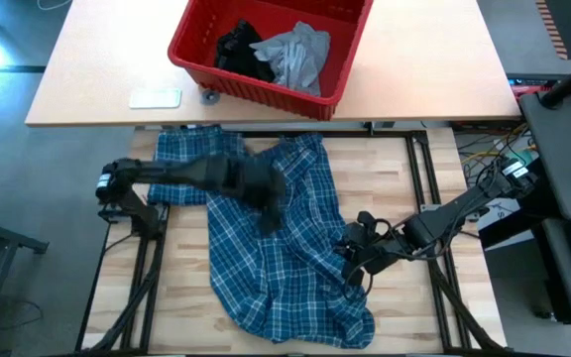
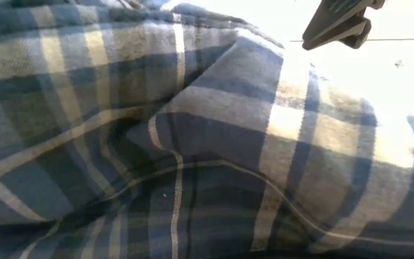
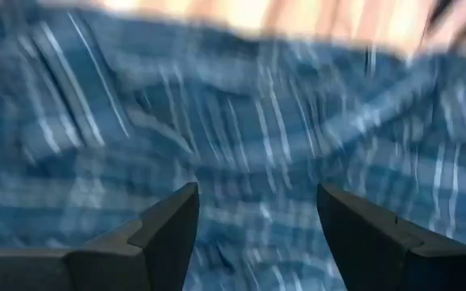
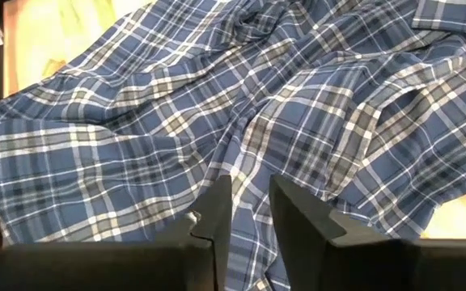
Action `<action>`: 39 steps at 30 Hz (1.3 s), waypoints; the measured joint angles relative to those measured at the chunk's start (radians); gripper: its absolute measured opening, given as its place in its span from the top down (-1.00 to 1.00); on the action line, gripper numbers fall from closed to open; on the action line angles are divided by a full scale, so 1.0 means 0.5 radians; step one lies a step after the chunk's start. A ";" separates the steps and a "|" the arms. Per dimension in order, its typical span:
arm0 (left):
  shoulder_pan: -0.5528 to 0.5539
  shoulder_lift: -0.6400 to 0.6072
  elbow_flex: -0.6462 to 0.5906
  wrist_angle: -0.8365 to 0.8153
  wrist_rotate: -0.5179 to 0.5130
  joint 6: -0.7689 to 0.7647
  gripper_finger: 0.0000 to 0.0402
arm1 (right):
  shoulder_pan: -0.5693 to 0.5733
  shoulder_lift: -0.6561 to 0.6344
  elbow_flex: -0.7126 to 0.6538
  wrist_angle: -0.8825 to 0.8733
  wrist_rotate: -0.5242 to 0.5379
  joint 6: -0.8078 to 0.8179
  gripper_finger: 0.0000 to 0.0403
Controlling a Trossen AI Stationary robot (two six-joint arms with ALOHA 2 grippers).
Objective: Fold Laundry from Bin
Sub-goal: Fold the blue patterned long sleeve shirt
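While the plaid shirt [image 1: 276,248] lies rumpled across the middle of the work table [image 1: 186,297], I note that it is out of the bin and not yet flattened: folds run through the body and one edge is bunched near my right side. My left gripper [image 3: 253,234] sits over the upper middle of the shirt, fingers spread with plaid showing between them and nothing pinched. My right gripper [image 4: 249,214] is at the shirt's right edge, fingers parted only slightly; no cloth sits in the gap.

Farther back, the red bin [image 1: 191,55] stands on the second table, holding the grey T-shirt [image 1: 295,55] and the small black garment [image 1: 238,50].

Risks, as I judge them: closing on a ridge could pinch two layers and drag the whole shirt instead of one edge. Pulling unevenly from my two sides may twist the fabric tighter. Cloth near the front edge could slide off the table.
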 joint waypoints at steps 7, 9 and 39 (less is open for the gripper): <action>-0.476 -0.031 -0.297 -0.221 -0.035 -0.659 -0.17 | 0.023 -0.001 0.000 0.009 -0.066 -0.052 0.40; -0.606 -0.057 -0.412 -0.241 -0.026 -0.929 -0.17 | 0.030 0.000 0.000 0.007 -0.069 -0.056 0.34; -0.748 -1.250 -2.169 0.225 -0.233 -3.264 -0.17 | 0.102 0.006 0.000 0.009 0.124 -0.272 -0.12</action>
